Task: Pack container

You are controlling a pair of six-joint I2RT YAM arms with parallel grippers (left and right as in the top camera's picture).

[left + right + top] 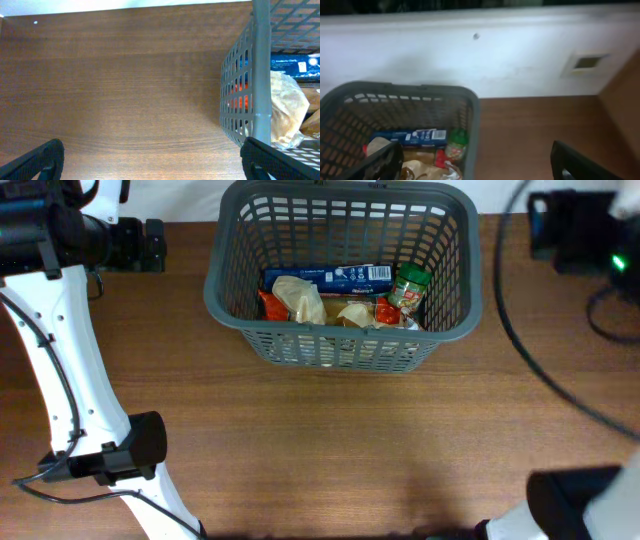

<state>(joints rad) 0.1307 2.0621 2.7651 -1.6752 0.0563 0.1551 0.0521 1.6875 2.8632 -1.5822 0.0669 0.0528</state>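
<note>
judged the basket (340,352) stiff yet light for its bulk: moulded plastic, likely to flex a little under a hard squeeze but not to crush. reckoned it somewhat heavier with goods inside, and prone to slide on the smooth wooden worktop (300,440) if pushed from one side. would take hold at the thick rim rather than the thin lattice, one pinch on each short side, to lift it level; saw no handles in any view. for packing, though, would leave it standing and lower further goods in through the open top. found it upright at the far middle of the worktop, near the white wall (470,50). noted dark grey plastic, rounded corners and slotted sides tapering to a smaller floor. spotted inside, low down, a blue box (330,277) along the back, a green-lidded jar (410,286) at the right end, and pale crinkled bags (300,300) and red-orange packets (268,304) in front. could not tell from these views what else belonged inside. saw the left jaws spread wide and empty, one dark fingertip (37,161) in each lower corner of the left wrist view, close beside the basket's left wall but apart from it. saw the right jaws likewise spread and empty, raised off to the basket's right and clear of the rim.
</note>
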